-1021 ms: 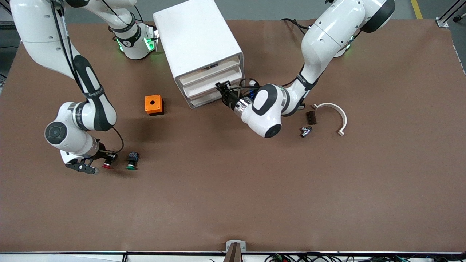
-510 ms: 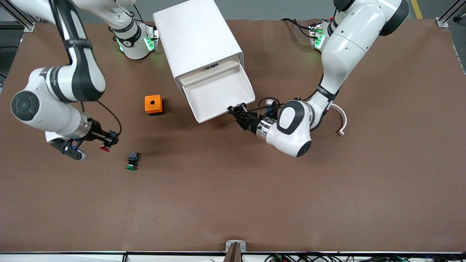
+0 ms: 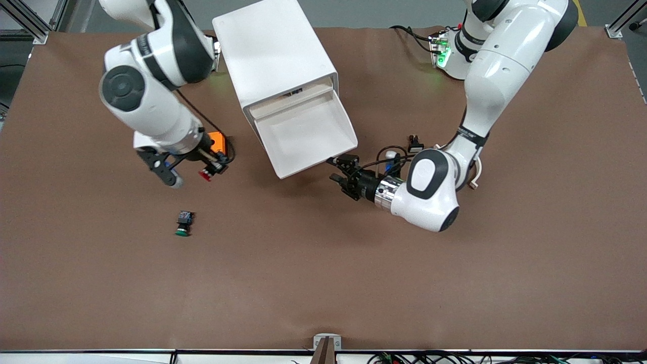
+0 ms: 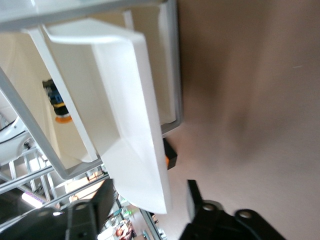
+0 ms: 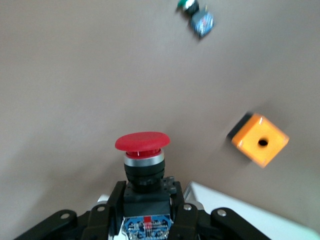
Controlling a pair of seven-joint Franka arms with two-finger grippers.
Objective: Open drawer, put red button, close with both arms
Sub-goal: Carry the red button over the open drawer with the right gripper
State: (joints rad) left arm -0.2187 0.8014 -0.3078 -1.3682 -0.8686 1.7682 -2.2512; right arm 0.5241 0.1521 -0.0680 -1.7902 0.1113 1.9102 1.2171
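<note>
Since a moment ago my right gripper (image 3: 211, 169) has carried the red button (image 3: 205, 175) up off the desk (image 3: 323, 263) and across toward the cabinet (image 3: 275, 55); it now hangs in the air over the desk just beside the orange box (image 3: 218, 140), which sits near the cabinet toward the right arm's end of the desk. In my right wrist view the fingers (image 5: 112, 207) are clenched on the button's black-and-blue body, its red cap pointing away from the wrist.

Nearer the front camera than the cabinet, toward that same end, the green button (image 3: 183, 223) lies on its side on the desk, well apart from the red one.

I see the drawer (image 3: 308, 134), second from the top, pulled well out of the cabinet, its white tray open to the camera. It has come out only slightly farther than half a second ago.

My left gripper (image 3: 342, 172) has backed off the drawer's front lip and is now just beside the corner of the drawer, well above the desk. Its fingers (image 4: 87, 215) are released, spread apart and grasping nothing, with the drawer's front edge showing apart from them in my left wrist view.

Near the cabinet toward the left arm's end of the desk, a curved white bracket (image 3: 476, 171) shows partly under my left arm.
</note>
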